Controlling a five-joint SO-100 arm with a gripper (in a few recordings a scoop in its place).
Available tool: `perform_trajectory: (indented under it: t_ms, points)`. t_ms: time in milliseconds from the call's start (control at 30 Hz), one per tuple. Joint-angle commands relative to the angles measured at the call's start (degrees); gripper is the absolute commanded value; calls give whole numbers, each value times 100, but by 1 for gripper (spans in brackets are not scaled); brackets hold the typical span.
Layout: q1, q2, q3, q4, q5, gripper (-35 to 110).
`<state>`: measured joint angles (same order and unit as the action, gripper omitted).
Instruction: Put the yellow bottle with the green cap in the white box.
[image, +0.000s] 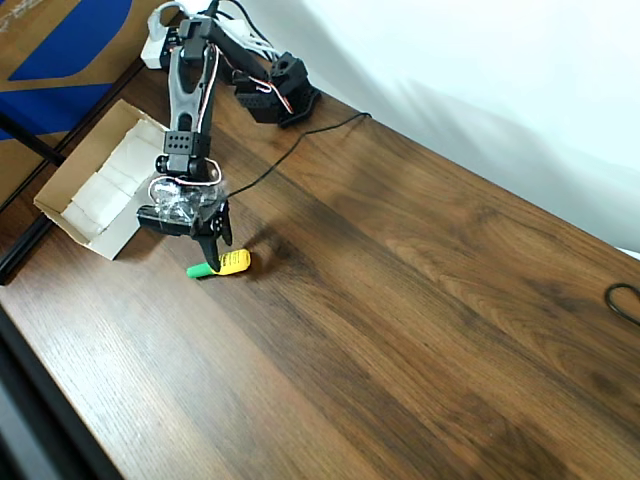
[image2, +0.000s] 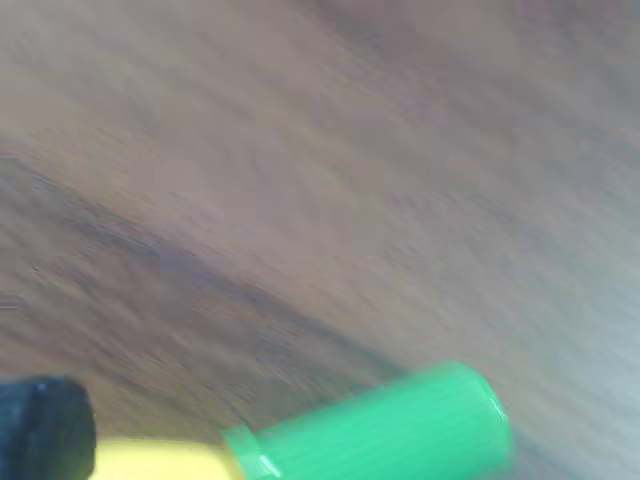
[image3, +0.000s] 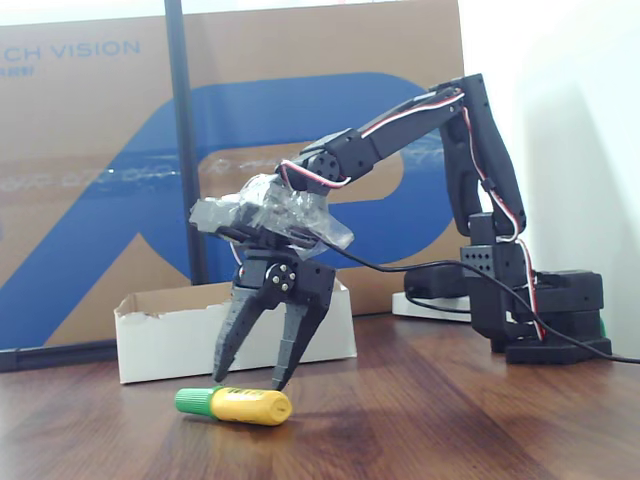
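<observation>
The yellow bottle with the green cap (image3: 233, 404) lies on its side on the wooden table (image3: 450, 430), nearest to the fixed camera, with the cap pointing to the left in that view. Dark print is on its yellow body, but it is too small to read.

Directly above the bottle hangs the gripper (image3: 250, 380), pointing down. Its jaws are open to a medium width, about as wide as the yellow body is long, and they hold nothing. In the fixed view both fingertips (image3: 281, 378) end just above the bottle, with a thin gap, so I cannot tell any contact. In the overhead view the gripper (image: 215, 252) covers part of the bottle (image: 222, 265). The blurred wrist view shows the green cap and a bit of yellow (image2: 370, 435) close at the bottom edge, with one dark fingertip (image2: 45, 428) just left of the yellow part.

Behind the bottle stands the white box (image3: 175, 335), open at the top; in the overhead view the box (image: 95, 190) is to the upper left of the bottle and near it.

Farthest behind the bottle leans a brown-and-blue cardboard sheet (image3: 100, 150). The letters "CH VISION" can be read at its top left.
</observation>
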<state>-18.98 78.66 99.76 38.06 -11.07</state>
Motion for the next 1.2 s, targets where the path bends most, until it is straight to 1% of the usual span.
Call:
perform_trajectory:
  t_ms: [0,267,1167]
  points:
    - [-53,149,-281,-62,-53,28]
    - [-132,123,-123,-264,-88,31]
    - [-202,246,624,-668,-659,30]
